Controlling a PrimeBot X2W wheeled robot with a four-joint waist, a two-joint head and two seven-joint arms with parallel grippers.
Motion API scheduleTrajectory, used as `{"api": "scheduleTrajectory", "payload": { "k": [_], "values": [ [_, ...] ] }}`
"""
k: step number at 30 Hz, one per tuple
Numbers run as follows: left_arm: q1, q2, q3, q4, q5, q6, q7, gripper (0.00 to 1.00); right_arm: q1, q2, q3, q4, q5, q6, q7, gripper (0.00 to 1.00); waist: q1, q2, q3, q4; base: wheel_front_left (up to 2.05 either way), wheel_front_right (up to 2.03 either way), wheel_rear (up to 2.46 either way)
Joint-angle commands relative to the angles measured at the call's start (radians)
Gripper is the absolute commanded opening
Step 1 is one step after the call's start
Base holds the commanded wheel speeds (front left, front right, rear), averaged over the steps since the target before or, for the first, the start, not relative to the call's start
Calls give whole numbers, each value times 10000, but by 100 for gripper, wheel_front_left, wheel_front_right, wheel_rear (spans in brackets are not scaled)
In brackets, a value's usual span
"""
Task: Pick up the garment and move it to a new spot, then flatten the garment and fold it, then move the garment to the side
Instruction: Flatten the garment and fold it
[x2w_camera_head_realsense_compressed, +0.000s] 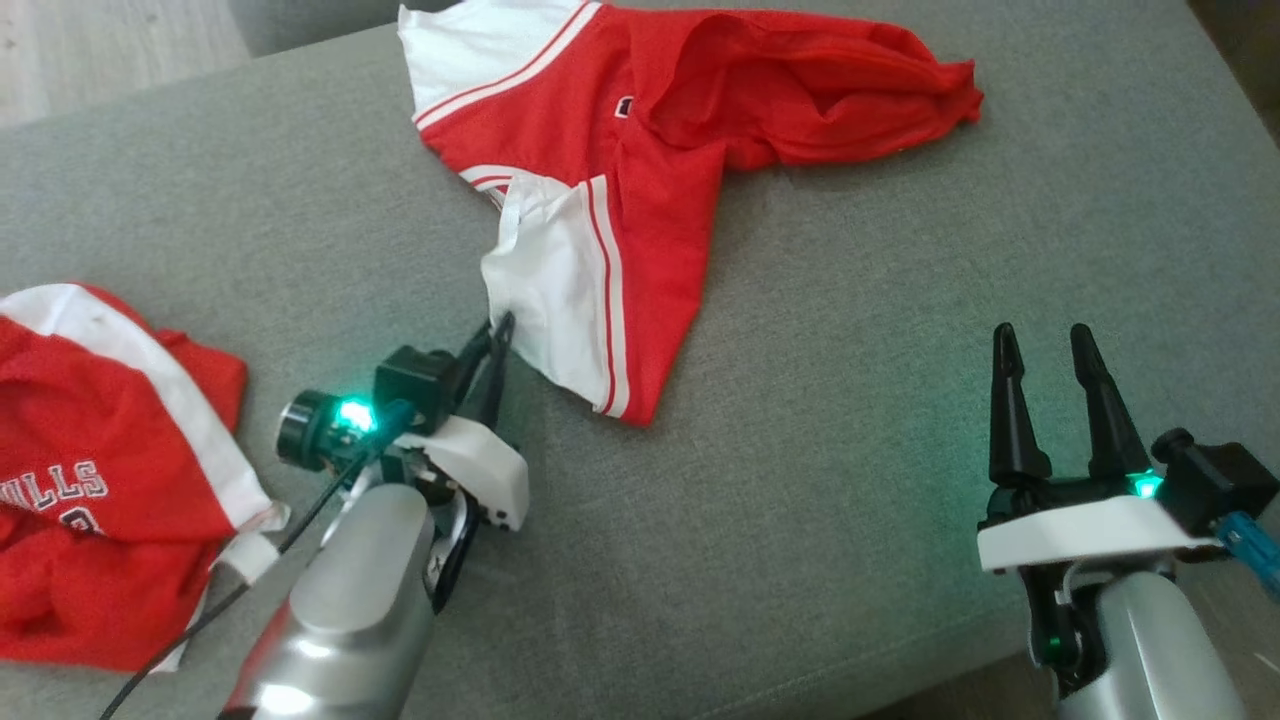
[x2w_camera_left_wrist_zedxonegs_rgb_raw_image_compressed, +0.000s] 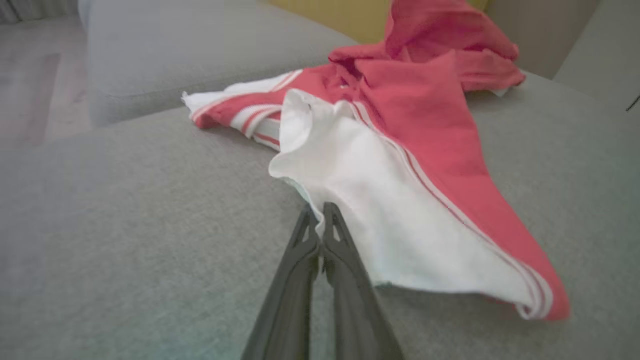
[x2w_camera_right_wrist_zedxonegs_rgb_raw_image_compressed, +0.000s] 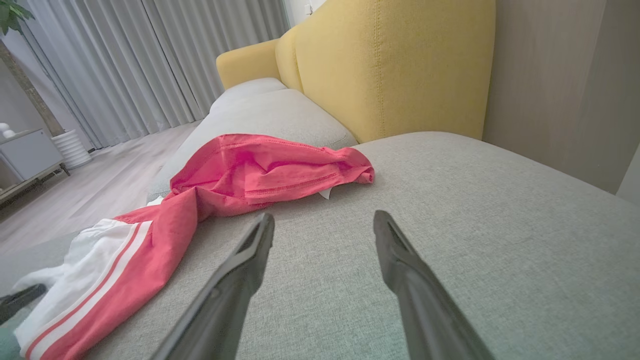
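Nearest us: left gripper (x2w_camera_head_realsense_compressed: 497, 332), lower left of the head view, silver forearm (x2w_camera_head_realsense_compressed: 350, 590) angled up toward the garment (x2w_camera_head_realsense_compressed: 650, 170). Its jaws are pressed together on the near edge of the garment's white panel. In the left wrist view we see the two dark fingers (x2w_camera_left_wrist_zedxonegs_rgb_raw_image_compressed: 345, 260) closed flat against each other, tips right at the white hem, cloth caught there as far as we can tell. Green light (x2w_camera_head_realsense_compressed: 352, 413) is lit at the wrist.

Garment is red with white side panels and red-white stripes. It lies crumpled on the grey sofa seat (x2w_camera_head_realsense_compressed: 860, 470), upper middle of the head view. The red part is bunched toward the far right. One white-panelled section runs down to the left gripper, and another white panel lies at the far edge of the seat. Not flat, not folded.

Our right gripper (x2w_camera_head_realsense_compressed: 1045, 340) is at lower right, well apart from the garment, jaws spread wide, nothing between them. In the right wrist view its fingertips (x2w_camera_right_wrist_zedxonegs_rgb_raw_image_compressed: 265, 230) point along bare seat fabric, garment ahead and to the left.

Second item: a red jersey (x2w_camera_head_realsense_compressed: 100, 480) with a white band and white lettering, heaped at the left edge, apart from the garment. Yellow backrest (x2w_camera_right_wrist_zedxonegs_rgb_raw_image_compressed: 390, 65) and grey curtains (x2w_camera_right_wrist_zedxonegs_rgb_raw_image_compressed: 125, 60) are behind.
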Motion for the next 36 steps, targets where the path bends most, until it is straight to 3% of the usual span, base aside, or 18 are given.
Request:
{"api": "scheduleTrajectory", "payload": {
  "k": [1,6,15,22,29,36],
  "values": [
    [-485,266,450,-470,-82,179,-396,0,-186,-49,167,-213,-43,-7,-105,100,0,0,-123,81,0,0,0],
    [-1011,665,620,-1235,86,380,-926,0,-243,-49,171,-140,-33,-7,-106,100,0,0,-382,191,0,0,0],
    [-2248,1643,260,-4028,1287,543,-1211,0,-173,-49,115,-30,109,-7,-107,100,0,0,-778,571,0,0,0],
    [-2297,2729,-431,-6091,2286,175,-849,0,-144,-49,91,30,245,-7,-108,100,0,0,-927,1064,0,0,0],
    [-1158,3820,-2536,-7531,3536,-471,-627,0,-171,-49,-66,145,258,-7,-108,100,0,0,-1029,1518,0,0,0],
    [265,4460,-5441,-7309,3904,-687,-368,0,-218,-49,-290,319,145,-7,-108,100,0,0,-1260,1980,0,0,0]
  ]
}}
